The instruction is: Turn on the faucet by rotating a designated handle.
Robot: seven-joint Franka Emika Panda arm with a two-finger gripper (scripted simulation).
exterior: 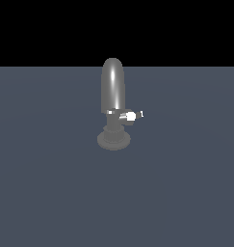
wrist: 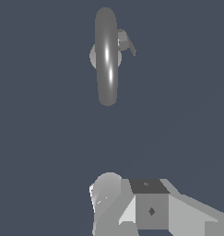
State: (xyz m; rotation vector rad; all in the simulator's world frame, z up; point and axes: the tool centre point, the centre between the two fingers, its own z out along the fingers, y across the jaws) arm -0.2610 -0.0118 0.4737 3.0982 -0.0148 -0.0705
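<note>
Standing upright mid-floor on plain dark blue-grey ground (exterior: 46, 193): small grey metallic faucet (exterior: 113, 87) with bullet-shaped spout and ribbed round base. Short grey white-tipped handle (exterior: 130, 116) projecting from neck toward the exterior view's right. Pale grey blocky gripper (wrist: 132, 207) well apart from faucet, touching nothing; finger spread not discernible.

The exterior view looks level and slightly downward from some way off, with the small grey metallic faucet (exterior: 113, 108) upright at frame centre on the flat blue-grey counter (exterior: 51, 193). The wrist view looks steeply down on it from well back; both share the faucet (wrist: 107, 55) and surrounding counter (wrist: 39, 138).
</note>
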